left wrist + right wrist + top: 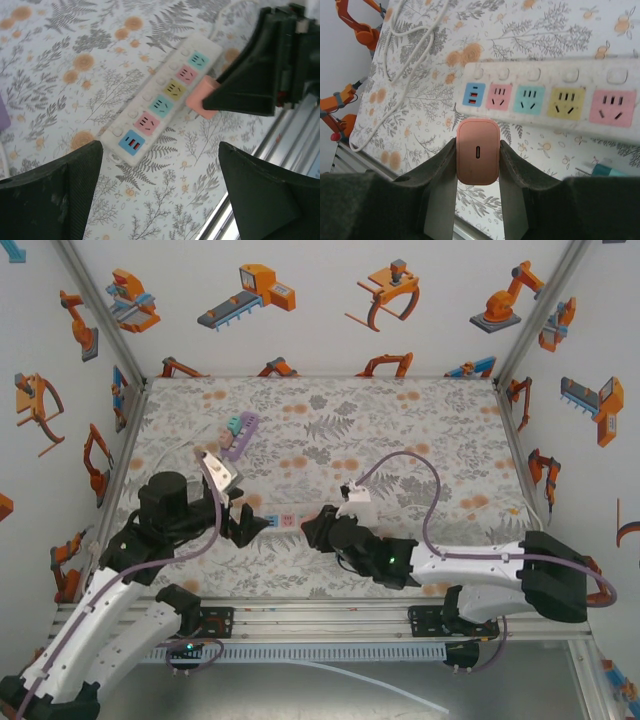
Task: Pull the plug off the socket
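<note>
— So, where's the plug [478, 151]?
— Clamped in my right pincer [478, 162], out of the strip [545, 95], just beside it. My left pincer [160, 165] hangs apart above the strip's end.

The left arm [95, 625] and right arm [480, 565] reach in from the lower corners of the top view, grippers facing at centre. The left gripper [252, 523] — jaws spread wide; the right gripper [318, 527] pinches a pink plug [478, 152] between its fingers.
</note>
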`<action>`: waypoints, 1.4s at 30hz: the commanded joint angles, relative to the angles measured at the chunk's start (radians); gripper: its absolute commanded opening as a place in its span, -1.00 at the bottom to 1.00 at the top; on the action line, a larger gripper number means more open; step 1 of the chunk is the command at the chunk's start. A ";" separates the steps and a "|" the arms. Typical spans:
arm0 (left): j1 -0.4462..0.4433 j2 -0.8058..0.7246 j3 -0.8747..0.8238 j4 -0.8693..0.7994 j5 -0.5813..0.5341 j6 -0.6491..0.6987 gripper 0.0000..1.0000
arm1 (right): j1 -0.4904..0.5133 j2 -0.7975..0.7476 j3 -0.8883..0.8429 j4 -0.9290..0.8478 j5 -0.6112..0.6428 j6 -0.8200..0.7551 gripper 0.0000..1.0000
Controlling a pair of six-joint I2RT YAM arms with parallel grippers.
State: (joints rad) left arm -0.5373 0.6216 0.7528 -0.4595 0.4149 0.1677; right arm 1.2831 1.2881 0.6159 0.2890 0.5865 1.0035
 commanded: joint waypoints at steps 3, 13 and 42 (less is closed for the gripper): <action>-0.013 -0.039 0.013 -0.149 0.197 0.326 0.83 | 0.033 0.097 -0.020 0.088 0.112 0.168 -0.62; -0.018 -0.021 0.007 -0.257 0.253 0.460 0.94 | 0.035 0.251 -0.036 0.144 0.142 0.256 -0.58; -0.041 -0.021 -0.072 -0.128 0.142 0.345 0.94 | 0.058 0.126 -0.079 -0.139 0.191 0.440 -0.04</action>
State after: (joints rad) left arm -0.5747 0.5991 0.6785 -0.6147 0.5793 0.5468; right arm 1.3300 1.4746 0.5522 0.1974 0.7021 1.4258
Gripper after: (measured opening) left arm 0.973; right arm 0.475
